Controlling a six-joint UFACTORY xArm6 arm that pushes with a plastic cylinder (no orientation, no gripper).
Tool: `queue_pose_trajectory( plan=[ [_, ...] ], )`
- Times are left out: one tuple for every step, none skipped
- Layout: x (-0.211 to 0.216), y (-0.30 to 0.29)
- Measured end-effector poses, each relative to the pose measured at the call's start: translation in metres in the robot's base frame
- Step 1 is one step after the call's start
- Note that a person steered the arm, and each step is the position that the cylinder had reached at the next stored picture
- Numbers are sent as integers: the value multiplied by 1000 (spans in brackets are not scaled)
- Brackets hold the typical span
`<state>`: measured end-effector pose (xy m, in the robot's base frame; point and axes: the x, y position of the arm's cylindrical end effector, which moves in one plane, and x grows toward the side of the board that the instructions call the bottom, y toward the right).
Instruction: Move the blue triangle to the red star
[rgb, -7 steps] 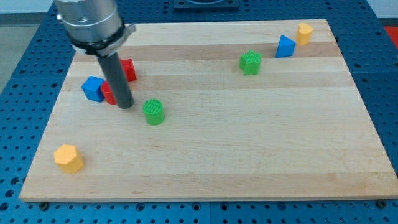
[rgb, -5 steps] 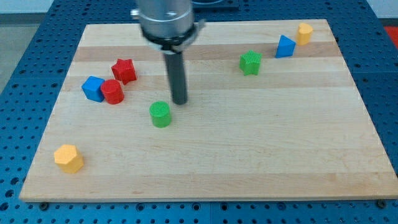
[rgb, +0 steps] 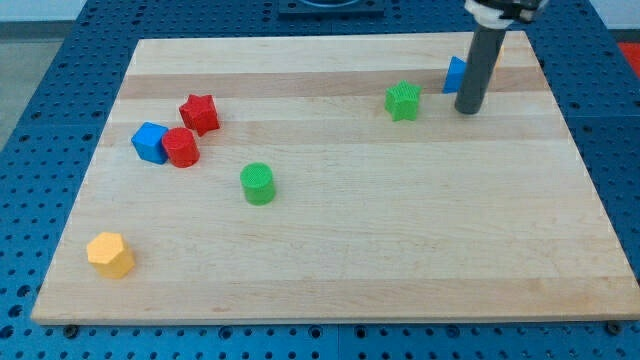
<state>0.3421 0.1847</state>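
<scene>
Pale wood makes up the board, which fills most of the view and lies on a blue perforated table. Nearest the view's bottom, a yellow block sits near the board's lower left corner, well apart from everything else. Farther up, a green cylinder stands alone left of centre. Above and left of it is a cluster: a blue cube touching a red cylinder on its right, and the red star just above the cylinder, close to it or touching; which one I cannot tell.

Farther still, toward the view's top right, a green star stands by itself. Right of it my tip rests on the wood; the arm has no jaws, only the dark rod, so nothing is gripped. The blue triangle lies just above and left of the tip, and the rod crosses in front of its right part, so though most of it still shows, contact cannot be judged. A trace of a yellow block peeks out right of the rod, near the top right corner.

Between the triangle and the red star stretches bare wood along the upper half, with only the green star near that line. The whole lower right of the board holds no blocks.
</scene>
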Motion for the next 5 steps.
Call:
queue_pose_trajectory(
  plan=[
    [-22,12],
    [-44,13],
    [-51,8],
    [-51,-16],
    [-60,-42]
  ],
)
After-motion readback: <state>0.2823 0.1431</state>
